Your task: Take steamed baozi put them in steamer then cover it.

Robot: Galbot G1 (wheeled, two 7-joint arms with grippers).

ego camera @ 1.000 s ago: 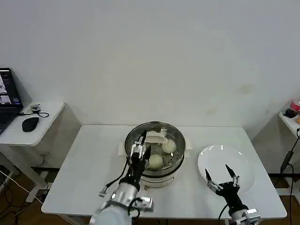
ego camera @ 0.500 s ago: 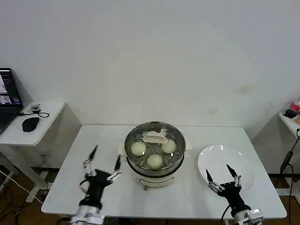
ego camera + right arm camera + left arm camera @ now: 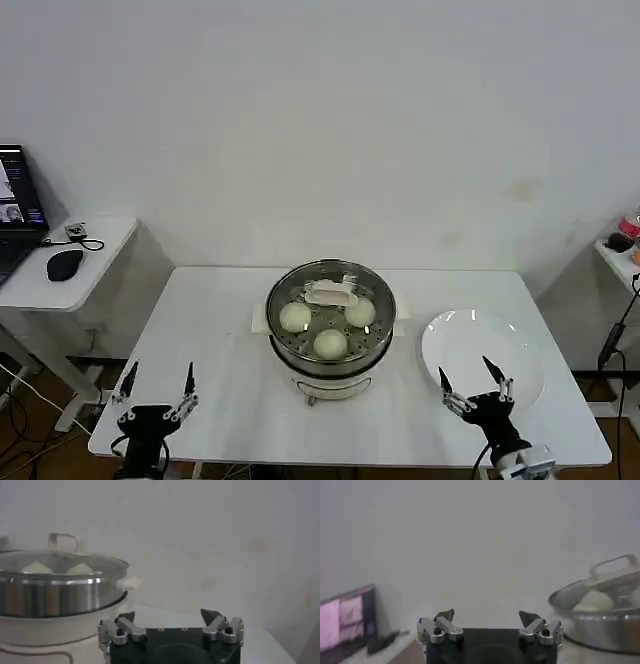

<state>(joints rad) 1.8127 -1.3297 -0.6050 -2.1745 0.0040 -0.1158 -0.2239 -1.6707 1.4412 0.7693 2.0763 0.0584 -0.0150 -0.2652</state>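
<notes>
Black left tool (image 3: 157,381) and right tool (image 3: 467,373) spread, raised at table (image 3: 215,330) front edge.

You see only part of the steamer (image 3: 600,615) in the left wrist view, cut by the frame edge and blurred; baozi (image 3: 592,600) under the lid are soft shapes. Right wrist view crops the steamer's far side. Head view cuts both arms at the bottom edge; laptop (image 3: 14,215) is half out
</notes>
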